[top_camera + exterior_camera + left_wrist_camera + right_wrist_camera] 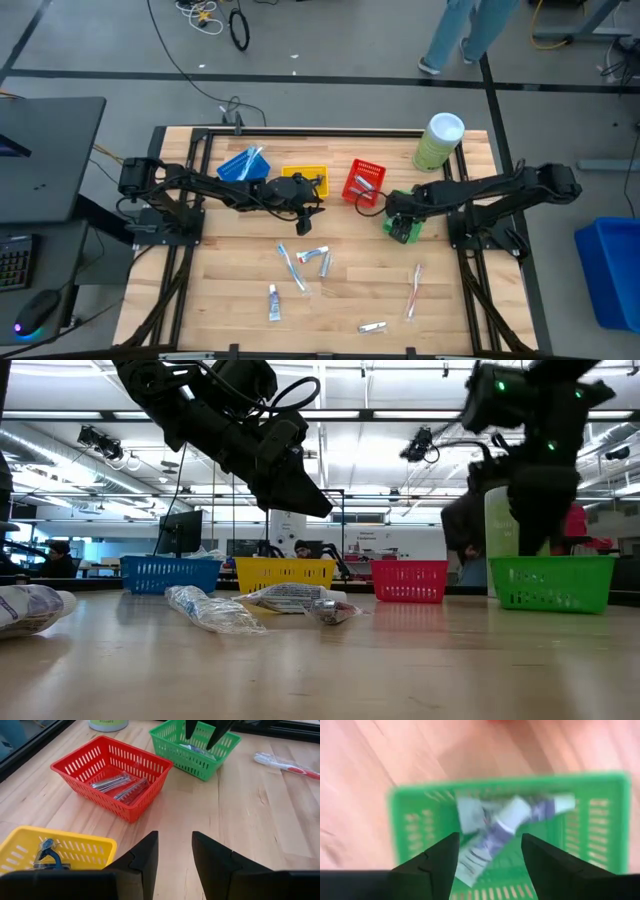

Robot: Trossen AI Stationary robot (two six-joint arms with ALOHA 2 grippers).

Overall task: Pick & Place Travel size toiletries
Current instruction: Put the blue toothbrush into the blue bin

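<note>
Several travel toiletries lie loose on the near half of the table: a blue toothbrush, a tube (318, 257), another tube (273, 301), a silver tube (372, 326) and a red-marked toothbrush (415, 291). My left gripper (310, 205) (175, 855) hangs open above bare wood just in front of the yellow bin (304, 178). My right gripper (398, 216) (490, 857) is open over the green bin (404, 229) (402, 820). White tubes with blue marks (515, 820) lie on that bin's floor.
Along the far side stand a blue bin (243, 165), the yellow bin (75, 851) with a blue item inside, a red bin (107, 755) holding silver pieces, and a pale-green canister (439, 141). Bare wood lies between the bins and the loose items. A person's legs (462, 30) show beyond the table.
</note>
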